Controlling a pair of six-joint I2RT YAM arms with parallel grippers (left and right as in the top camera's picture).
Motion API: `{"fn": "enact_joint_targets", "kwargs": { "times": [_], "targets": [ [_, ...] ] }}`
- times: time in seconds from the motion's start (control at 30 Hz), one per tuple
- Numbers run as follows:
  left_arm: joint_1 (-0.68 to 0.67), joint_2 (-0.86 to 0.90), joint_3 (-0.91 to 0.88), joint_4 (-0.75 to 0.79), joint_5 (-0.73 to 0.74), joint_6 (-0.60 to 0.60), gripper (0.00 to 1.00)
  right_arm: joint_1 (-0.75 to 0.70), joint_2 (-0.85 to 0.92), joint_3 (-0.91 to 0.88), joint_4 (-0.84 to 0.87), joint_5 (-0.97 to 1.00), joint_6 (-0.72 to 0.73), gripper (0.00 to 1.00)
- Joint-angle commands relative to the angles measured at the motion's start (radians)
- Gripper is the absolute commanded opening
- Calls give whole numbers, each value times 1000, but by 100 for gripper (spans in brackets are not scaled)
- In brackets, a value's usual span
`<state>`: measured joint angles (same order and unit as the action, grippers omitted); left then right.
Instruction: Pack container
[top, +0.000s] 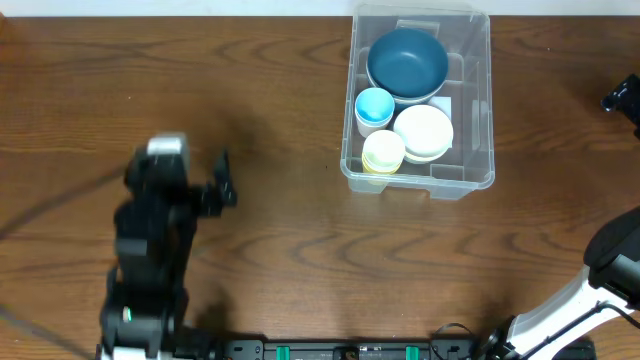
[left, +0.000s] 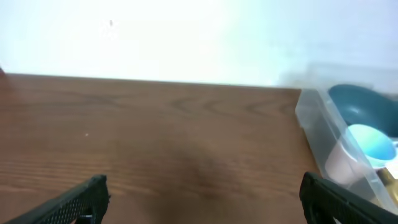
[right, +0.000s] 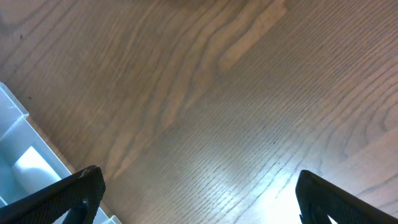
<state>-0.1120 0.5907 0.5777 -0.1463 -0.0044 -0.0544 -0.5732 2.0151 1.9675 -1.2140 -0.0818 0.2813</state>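
1. The container (top: 472, 120) stands upright and open-topped on the far right part of the tabletop (top: 250, 80), close to the far edge.
2. Inside it, a dark blue bowl (top: 407, 63) fills the far end and a white bowl (top: 424, 132) lies nearer, just beside it. A light blue cup (top: 375, 106) stands against the left wall, and a yellow cup (top: 383, 152) sits in the near left corner.
3. All four sit mouth up and crowd together toward the left. That fits dishes lowered in from above one by one. A strip of the ridged base along the right wall is bare.
4. The left tool (left: 202, 193) hangs over bare wood, well apart from the container on its left side. Its fingers are spread wide with nothing between them. It faces the bin, whose left wall and blue dishes show at the right of the left wrist view.
5. The right tool (right: 199, 186) is released too, its fingers wide apart over bare wood and gripping nothing. A corner of the bin shows at the lower left of the right wrist view.
6. I judge the packing done or nearly so. Both arms stand clear, which leaves the open top free.
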Motion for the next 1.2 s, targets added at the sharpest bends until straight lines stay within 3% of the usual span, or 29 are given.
{"fn": "enact_joint_targets", "kwargs": {
  "times": [0.0,0.23,0.63,0.83,1.17],
  "targets": [
    [7,-153,-141,61,-7,-15,98,-4,-13,0,-1,-4,10,99],
    [44,-402,-378,224,-7,-15,98,-4,-13,0,-1,-4,10,99],
    [96,-589,-532,257,-8,-18,98,-4,-13,0,-1,-4,10,99],
    [96,-589,-575,254,-8,-3,98,-4,-13,0,-1,-4,10,99],
    [96,-589,-574,73,-8,24,98,-4,-13,0,-1,-4,10,99]
  ]
}}
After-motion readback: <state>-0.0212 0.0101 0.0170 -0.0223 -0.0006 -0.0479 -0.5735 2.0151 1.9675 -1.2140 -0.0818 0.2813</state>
